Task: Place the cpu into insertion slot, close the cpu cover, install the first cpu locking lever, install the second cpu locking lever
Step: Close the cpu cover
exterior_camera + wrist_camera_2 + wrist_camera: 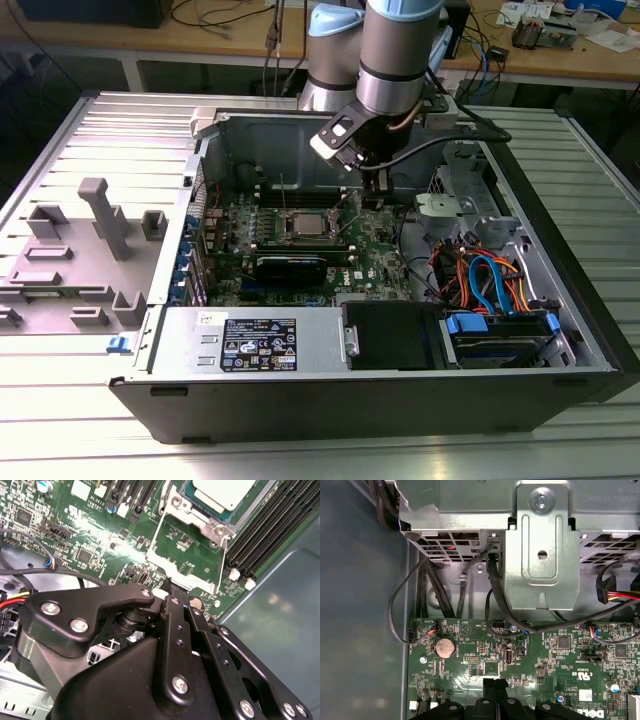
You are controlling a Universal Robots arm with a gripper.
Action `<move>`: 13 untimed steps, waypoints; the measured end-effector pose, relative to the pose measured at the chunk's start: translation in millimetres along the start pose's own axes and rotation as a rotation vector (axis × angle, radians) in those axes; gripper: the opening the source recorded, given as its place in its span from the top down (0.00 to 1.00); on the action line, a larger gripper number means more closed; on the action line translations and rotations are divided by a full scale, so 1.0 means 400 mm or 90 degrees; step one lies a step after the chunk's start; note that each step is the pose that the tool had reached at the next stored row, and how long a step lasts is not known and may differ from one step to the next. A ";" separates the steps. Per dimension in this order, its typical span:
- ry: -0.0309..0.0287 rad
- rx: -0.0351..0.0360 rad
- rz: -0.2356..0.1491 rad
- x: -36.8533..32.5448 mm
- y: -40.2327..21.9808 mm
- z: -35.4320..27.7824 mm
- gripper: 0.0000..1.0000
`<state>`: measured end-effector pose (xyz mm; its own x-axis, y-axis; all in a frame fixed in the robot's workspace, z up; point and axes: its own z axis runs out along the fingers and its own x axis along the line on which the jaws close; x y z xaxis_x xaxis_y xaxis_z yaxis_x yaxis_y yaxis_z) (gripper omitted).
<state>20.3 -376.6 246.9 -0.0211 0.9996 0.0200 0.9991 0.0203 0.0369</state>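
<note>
Open computer case on a ribbed metal table, exterior view, described near to far. Along the near wall lie a labelled power supply, a black drive bay and, toward the exterior view's right, a blue drive caddy under orange and blue cables. Outside the case, on the exterior view's left, stands a grey plastic fixture. Farther in lies the green motherboard, with a long black card on its near part. The cpu sits in its socket near the middle of the board, its silver-grey top uncovered, as the second wrist view also shows. In that view the cpu cover stands open, swung off the socket to the gripper's side, with bare board visible through its square window. The gripper hangs low over the board just to the exterior view's right of the socket; in both wrist views its black fingers are drawn together with nothing visible between them, the tips close to the cover's free edge, contact not discernible. The first wrist view shows a coin cell on the board and a metal bracket beyond it. Farthest, the arm rises in front of a workbench.
</note>
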 end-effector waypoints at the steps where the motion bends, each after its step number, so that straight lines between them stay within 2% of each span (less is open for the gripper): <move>1: 0.0000 0.0000 0.000 0.000 -0.001 0.000 0.89; 13: 0.0000 0.0000 0.000 0.000 -0.002 0.000 0.89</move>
<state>19.5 -376.6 246.9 -0.0212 0.9996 0.0200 0.9991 0.0204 0.0369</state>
